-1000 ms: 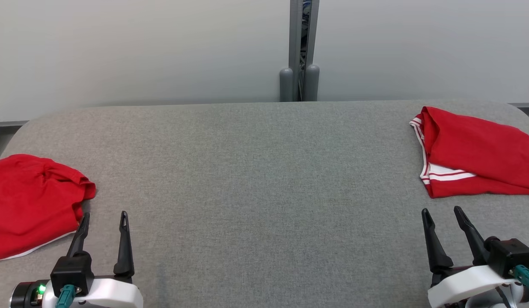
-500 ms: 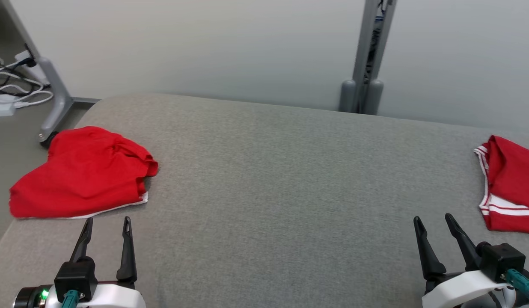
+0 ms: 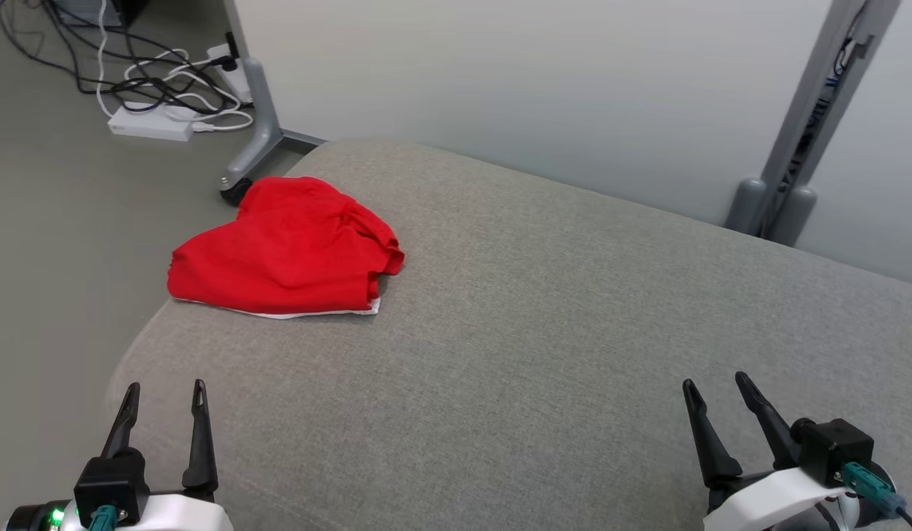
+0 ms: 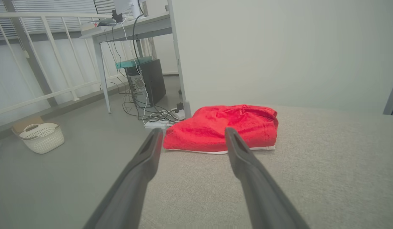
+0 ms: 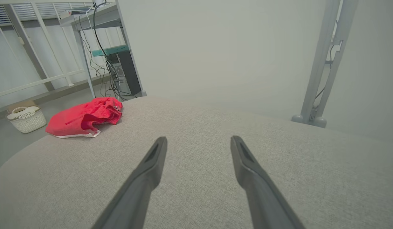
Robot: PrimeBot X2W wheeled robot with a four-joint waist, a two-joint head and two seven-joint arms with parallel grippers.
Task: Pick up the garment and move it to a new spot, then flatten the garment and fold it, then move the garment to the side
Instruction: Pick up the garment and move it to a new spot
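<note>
- Red garment (image 3: pixel 286 254) lies bunched in a loose heap, with a thin white hem showing along its near edge
- It rests on the far left corner of the counter (image 3: pixel 574 332), close to the rounded edge, and nothing touches it
- Grey woven fabric covers the counter top
- Left pincer (image 3: pixel 166 386) hangs over the near left edge of the counter with its two dark fingers spread apart and nothing between them; it is well apart from the garment, which in the left wrist view sits straight ahead beyond the fingertips
- Right pincer (image 3: pixel 714 380) hangs over the near right part of the counter, its fingers likewise spread and holding nothing, farther from the garment than the left one
- Behind the counter stands a pale wall panel (image 3: pixel 500 81), with a grey post (image 3: pixel 803 133) at the far right
- On the floor (image 3: pixel 57 221) to the left lie tangled cables (image 3: pixel 153 81) and a white power strip (image 3: pixel 150 127)
- The left wrist view also takes in a white basket (image 4: pixel 40 136) and a dark computer tower (image 4: pixel 145 82) standing on the floor
</note>
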